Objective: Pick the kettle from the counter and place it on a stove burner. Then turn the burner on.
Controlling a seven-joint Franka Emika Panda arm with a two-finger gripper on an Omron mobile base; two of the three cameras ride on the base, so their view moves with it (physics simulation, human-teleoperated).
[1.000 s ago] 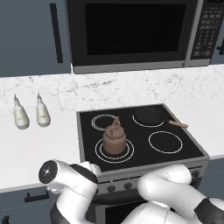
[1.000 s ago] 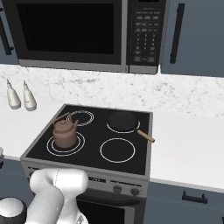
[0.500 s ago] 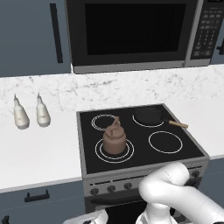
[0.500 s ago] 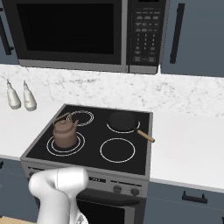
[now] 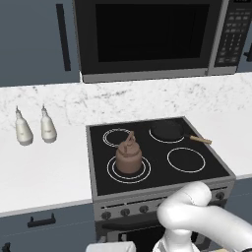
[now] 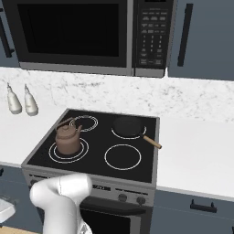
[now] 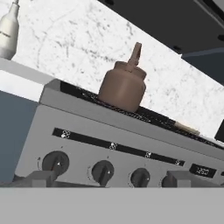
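Note:
The brown kettle [image 5: 129,157] [image 6: 67,139] stands upright on the stove burner [image 5: 142,173] [image 6: 53,153], the big double-ringed circle at the cooktop's front left. In the hand view the kettle [image 7: 123,85] is seen from low in front, above the stove's control panel. My gripper [image 7: 114,180] is open, held low before the row of knobs [image 7: 103,169], with nothing between its fingers [image 7: 41,178]. The white marble counter [image 5: 44,167] [image 6: 196,146] flanks the stove.
A black pan [image 5: 167,130] [image 6: 128,126] with a wooden handle sits on the back right burner. Two white bottles [image 5: 34,129] [image 6: 22,100] stand on the left counter. A microwave [image 5: 147,37] hangs above the stove. My white arm [image 5: 197,221] [image 6: 61,196] reaches down before the oven front.
My arm has swung down from beside the cooktop to the stove's front, and the hand has left the left base view's lower left. The kettle has stayed put.

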